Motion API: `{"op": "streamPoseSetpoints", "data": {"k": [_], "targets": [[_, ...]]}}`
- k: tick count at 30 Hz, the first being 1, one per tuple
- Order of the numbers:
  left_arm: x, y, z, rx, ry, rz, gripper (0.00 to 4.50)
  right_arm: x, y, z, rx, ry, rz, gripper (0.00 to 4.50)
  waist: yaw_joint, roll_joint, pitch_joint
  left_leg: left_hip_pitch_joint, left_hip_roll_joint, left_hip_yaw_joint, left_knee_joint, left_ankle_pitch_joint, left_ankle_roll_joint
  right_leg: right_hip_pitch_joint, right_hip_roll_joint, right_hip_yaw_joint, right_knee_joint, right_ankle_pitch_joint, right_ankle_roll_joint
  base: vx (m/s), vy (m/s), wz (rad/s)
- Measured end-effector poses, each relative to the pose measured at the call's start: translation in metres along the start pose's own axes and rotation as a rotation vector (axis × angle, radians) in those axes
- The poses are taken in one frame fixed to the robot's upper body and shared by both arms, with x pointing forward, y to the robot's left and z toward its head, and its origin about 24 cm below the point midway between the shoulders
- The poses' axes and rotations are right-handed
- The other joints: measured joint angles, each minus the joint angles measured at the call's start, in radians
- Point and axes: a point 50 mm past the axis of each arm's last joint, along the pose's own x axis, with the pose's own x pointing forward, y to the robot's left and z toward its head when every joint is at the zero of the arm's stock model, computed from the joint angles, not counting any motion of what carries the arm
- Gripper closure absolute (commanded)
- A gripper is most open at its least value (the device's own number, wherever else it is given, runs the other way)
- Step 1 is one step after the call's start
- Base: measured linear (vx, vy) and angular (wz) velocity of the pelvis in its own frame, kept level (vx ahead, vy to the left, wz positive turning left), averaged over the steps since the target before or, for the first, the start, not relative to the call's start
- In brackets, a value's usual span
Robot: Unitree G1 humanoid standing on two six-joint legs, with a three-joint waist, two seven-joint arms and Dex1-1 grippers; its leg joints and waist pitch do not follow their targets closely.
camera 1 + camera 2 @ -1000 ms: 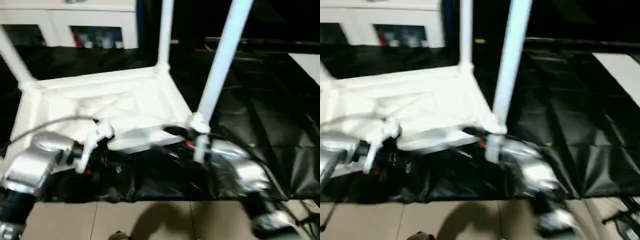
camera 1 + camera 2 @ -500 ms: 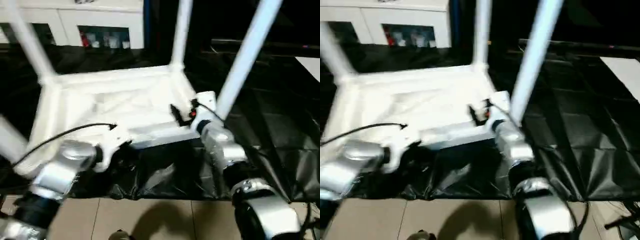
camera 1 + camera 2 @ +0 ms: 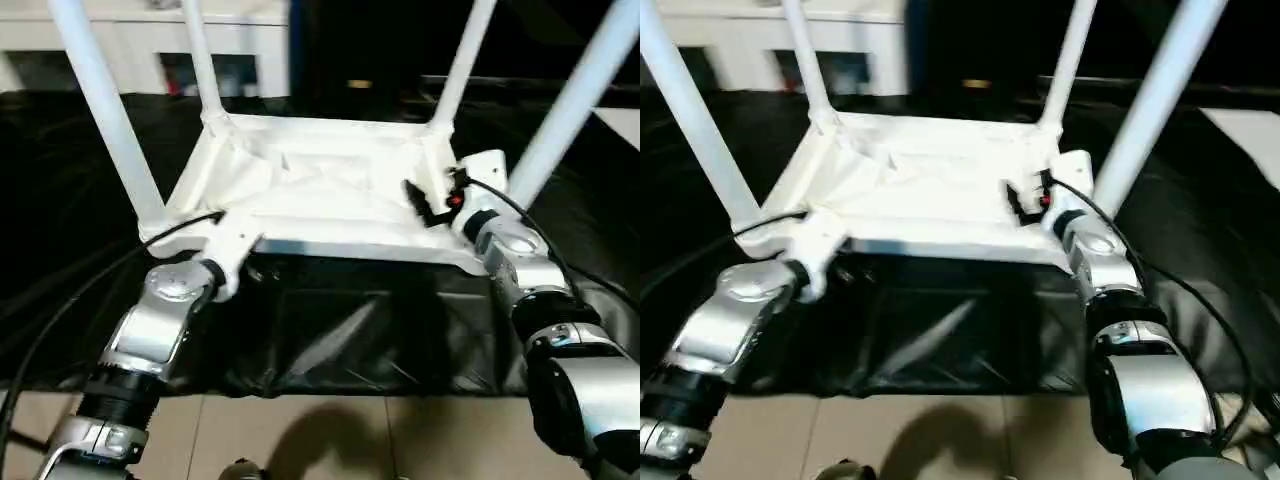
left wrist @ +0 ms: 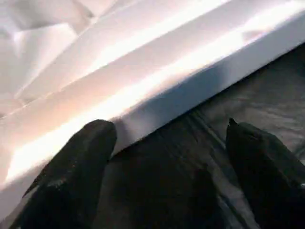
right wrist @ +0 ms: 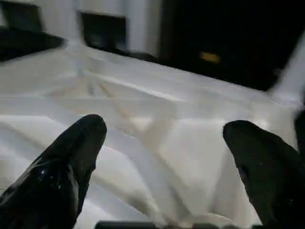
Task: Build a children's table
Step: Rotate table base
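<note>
The children's table stands upside down on a black sheet. Its white tabletop (image 3: 320,190) shows its ribbed underside, and four white legs rise from the corners: near left (image 3: 105,110), far left (image 3: 200,55), far right (image 3: 460,60), near right (image 3: 570,100). My left gripper (image 4: 167,157) is open at the tabletop's front edge near the left corner, with the white rim (image 4: 143,86) just beyond its fingers (image 4: 81,162). My right gripper (image 3: 425,205) is open above the ribbed underside (image 5: 157,119), close to the near right leg, and holds nothing.
A black sheet (image 3: 350,340) covers the work table under the children's table, and bare tiles (image 3: 300,440) lie in front of it. A white cabinet (image 3: 150,30) stands at the back left. A flat white board (image 3: 1250,130) lies at the right edge.
The children's table has been turned and shifted, and all four legs now show. My right forearm has risen a little and points forward along the tabletop's right side.
</note>
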Motion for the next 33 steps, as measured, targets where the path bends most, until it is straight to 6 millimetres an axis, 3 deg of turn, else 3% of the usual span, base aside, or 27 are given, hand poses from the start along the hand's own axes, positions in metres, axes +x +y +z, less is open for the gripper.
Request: {"op": "streamPoseSetpoints", "data": {"k": [4, 6, 9, 14, 20, 27, 33], "targets": [[-0.023, 0.01, -0.039, -0.131, 0.001, 0.153, 0.11, -0.005, 0.025, -0.006, -0.032, -0.093, 0.131, 0.0, -0.003, 0.0, 0.0, 0.0, 0.002, 0.0, 0.001, -0.001, 0.001, 0.0, 0.001, -0.001, 0.0, 0.0, 0.0, 0.0, 0.0, 0.0], [-0.038, 0.017, -0.058, -0.184, 0.006, 0.264, 0.11, -0.012, 0.034, -0.016, -0.03, -0.098, 0.164, 0.0, 0.003, 0.001, 0.0, -0.002, 0.003, 0.0, 0.002, -0.001, 0.001, 0.0, 0.001, -0.001, -0.001, 0.0, 0.0, 0.0, 0.0, 0.0], [-0.057, 0.027, -0.071, -0.213, -0.033, 0.435, 0.11, -0.02, 0.045, -0.021, -0.04, -0.121, 0.188, 0.0, 0.018, 0.001, 0.0, -0.003, 0.005, -0.001, 0.007, -0.001, 0.002, 0.002, 0.0, -0.001, -0.001, 0.0, -0.001, 0.0, 0.0, 0.0], [-0.068, 0.038, -0.065, -0.276, -0.171, 0.58, 0.11, -0.036, 0.055, -0.032, -0.045, -0.084, 0.205, 0.0, 0.029, 0.0, 0.0, 0.002, 0.005, -0.001, 0.008, -0.001, 0.002, 0.009, 0.0, 0.002, -0.003, 0.001, 0.0, 0.0, 0.0, 0.0], [-0.057, 0.055, -0.042, -0.27, -0.303, 0.564, 0.11, -0.062, 0.059, -0.072, 0.03, 0.219, 0.196, 0.0, 0.023, 0.002, 0.0, 0.001, 0.002, -0.004, 0.008, -0.001, 0.002, 0.007, -0.001, 0.004, -0.005, 0.006, 0.007, 0.0, 0.0, 0.0], [-0.035, 0.082, -0.02, -0.262, -0.339, 0.46, 0.11, -0.064, 0.059, -0.077, 0.088, 0.295, 0.118, 0.0, 0.006, 0.004, -0.001, 0.0, -0.001, -0.004, 0.006, -0.001, 0.001, 0.003, 0.001, 0.004, -0.004, 0.007, 0.007, 0.0, 0.0, 0.0], [-0.027, 0.114, -0.012, -0.288, -0.297, 0.549, 0.11, -0.054, 0.059, -0.071, 0.127, 0.299, 0.074, 0.0, 0.0, 0.008, 0.001, 0.0, -0.001, -0.004, 0.007, -0.001, 0.002, 0.002, 0.0, 0.005, -0.003, 0.007, 0.007, 0.0, 0.0, 0.0]]}}
